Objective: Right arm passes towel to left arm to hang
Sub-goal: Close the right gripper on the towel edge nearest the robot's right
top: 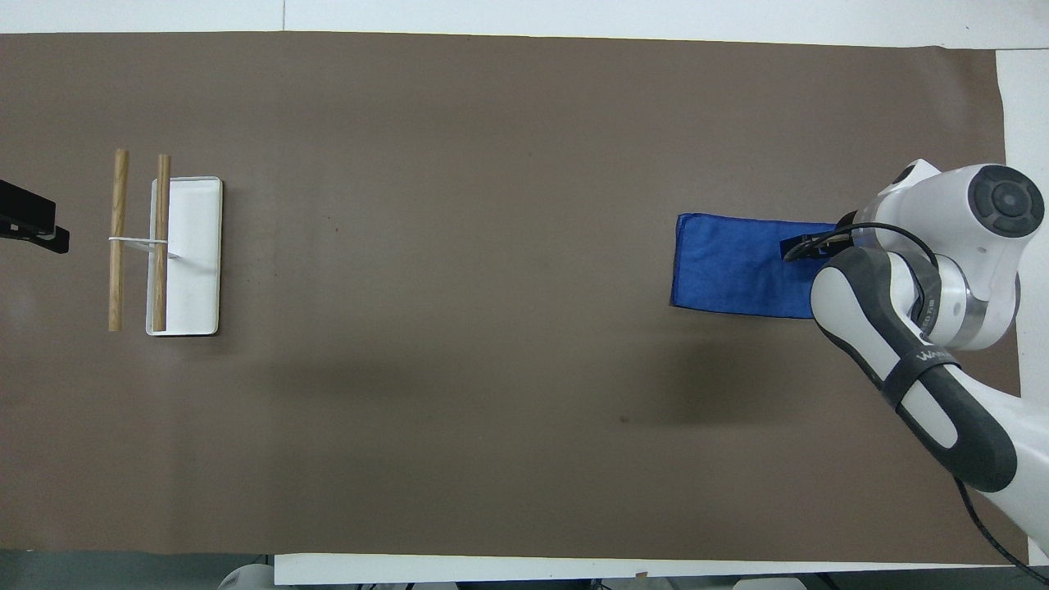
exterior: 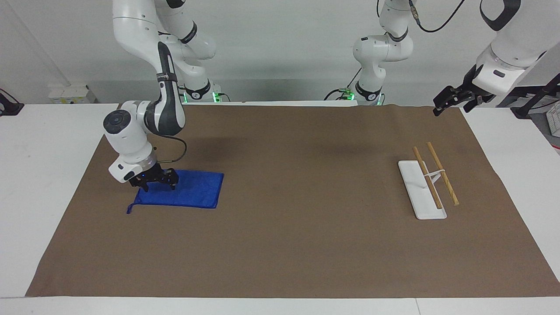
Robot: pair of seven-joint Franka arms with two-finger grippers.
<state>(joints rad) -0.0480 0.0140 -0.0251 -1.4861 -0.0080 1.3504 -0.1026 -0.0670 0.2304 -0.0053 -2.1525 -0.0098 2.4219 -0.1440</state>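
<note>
At the right arm's end of the table, the towel [exterior: 181,189] lies flat on the brown mat [exterior: 284,240]. Right gripper [exterior: 156,183] is low over the towel's end, jaws apart, nothing held yet. Left gripper [exterior: 453,99] waits above the mat's corner near the rack [exterior: 426,183], jaws apart, empty. Risk: fingers close w/ too little cloth pinched, so the towel slips on lift; or they catch the mat too & drag it.
</note>
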